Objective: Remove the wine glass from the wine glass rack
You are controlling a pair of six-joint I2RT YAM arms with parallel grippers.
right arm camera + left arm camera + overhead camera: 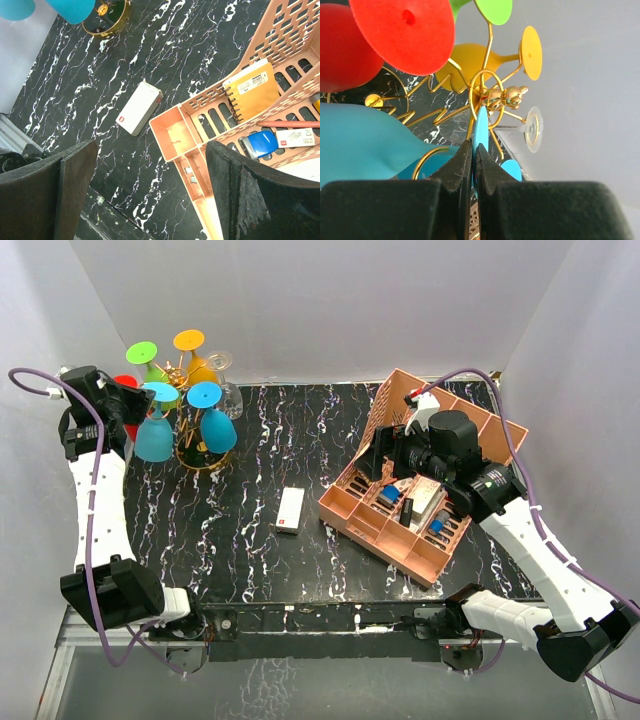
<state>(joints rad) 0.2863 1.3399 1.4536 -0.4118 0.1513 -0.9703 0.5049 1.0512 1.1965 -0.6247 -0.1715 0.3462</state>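
Upper left in the top view, the left gripper pinches shut on the foot of the blue wine glass hanging from the wine glass rack; best slide it straight out along its loop arm, kept level. The right gripper gapes wide

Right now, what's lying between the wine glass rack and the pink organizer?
Only a small white box on the marbled table, shown in the top view.
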